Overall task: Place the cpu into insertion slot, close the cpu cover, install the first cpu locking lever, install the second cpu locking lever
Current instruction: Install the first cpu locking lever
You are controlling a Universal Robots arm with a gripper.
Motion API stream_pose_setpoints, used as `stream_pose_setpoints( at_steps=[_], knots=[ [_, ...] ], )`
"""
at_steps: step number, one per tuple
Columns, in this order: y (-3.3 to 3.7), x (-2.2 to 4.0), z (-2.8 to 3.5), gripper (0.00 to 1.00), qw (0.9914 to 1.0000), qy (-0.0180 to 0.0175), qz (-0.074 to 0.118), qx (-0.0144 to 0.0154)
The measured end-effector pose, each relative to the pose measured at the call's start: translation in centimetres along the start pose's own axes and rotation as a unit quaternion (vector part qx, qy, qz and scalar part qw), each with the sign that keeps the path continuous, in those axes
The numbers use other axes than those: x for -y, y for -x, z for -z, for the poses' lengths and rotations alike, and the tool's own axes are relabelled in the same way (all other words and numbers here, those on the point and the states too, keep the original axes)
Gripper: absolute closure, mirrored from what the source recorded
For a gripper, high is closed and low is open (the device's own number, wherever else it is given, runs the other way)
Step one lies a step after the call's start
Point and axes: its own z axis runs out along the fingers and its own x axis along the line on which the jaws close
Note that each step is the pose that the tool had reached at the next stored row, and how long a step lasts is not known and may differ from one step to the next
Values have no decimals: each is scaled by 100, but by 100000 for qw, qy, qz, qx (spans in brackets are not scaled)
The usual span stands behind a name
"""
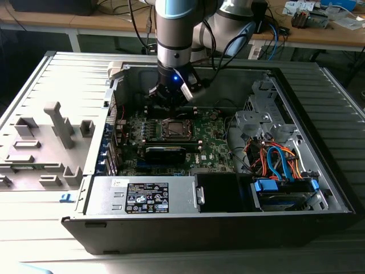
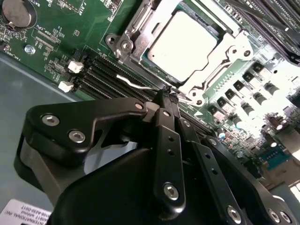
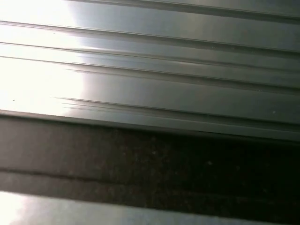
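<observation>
The cpu point(image 2: 185, 44), a silvery-grey square, lies in the insertion slot point(image 1: 175, 130) on the green board. The cpu cover point(image 2: 233, 47) lies flat around it as a shiny metal frame. A thin silver locking lever point(image 2: 133, 82) runs along one side of the socket, above the black memory slots. My gripper point(image 2: 166, 95) is shut, its black fingertips pressed together right at that lever's end. Whether they touch it I cannot tell. In the exterior view my gripper point(image 1: 171, 97) hangs low over the far edge of the socket.
The open computer case holds a grey power supply box point(image 1: 145, 195) in front and a drive cage with coloured cables point(image 1: 279, 165) on the exterior view's right. Grey fixtures point(image 1: 60, 123) stand on the exterior view's left. Ribbed grey metal point(image 3: 150, 70) shows in the first wrist view.
</observation>
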Motion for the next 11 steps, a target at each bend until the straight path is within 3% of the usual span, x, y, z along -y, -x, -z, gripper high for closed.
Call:
stream_pose_setpoints(
  at_steps=[11],
  knots=[
    [133, 12, -93, 89, 99997, -372, 652, -66]
  ],
)
